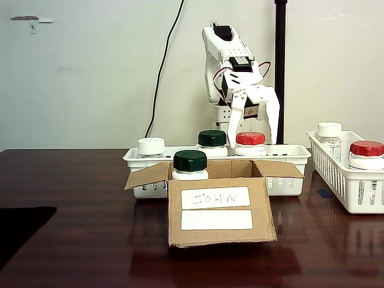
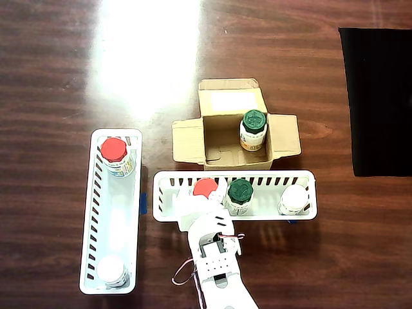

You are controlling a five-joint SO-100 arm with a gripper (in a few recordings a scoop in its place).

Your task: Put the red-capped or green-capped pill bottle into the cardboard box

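pill bottle (image 1: 250, 143) with the red cap stands in the white slotted basket (image 1: 288, 157) behind the cardboard box (image 1: 219, 216), beside a green-capped bottle (image 2: 239, 196) and, further along, a white-capped bottle (image 2: 294, 199). gripper (image 1: 254, 125) hangs right over the red cap, fingers apart and pointing at a slant, one to each side of it in the fixed view; not yet closed on it as far as i can see. another green-capped bottle (image 2: 253, 130) already stands upright inside the box, flaps open. so one bottle looks delivered; the red one is still to be grasped, lifted over the basket wall and lowered in. a second basket (image 2: 96, 212) at the side holds another red-capped bottle (image 2: 116, 156) and a white-capped one, untouched.
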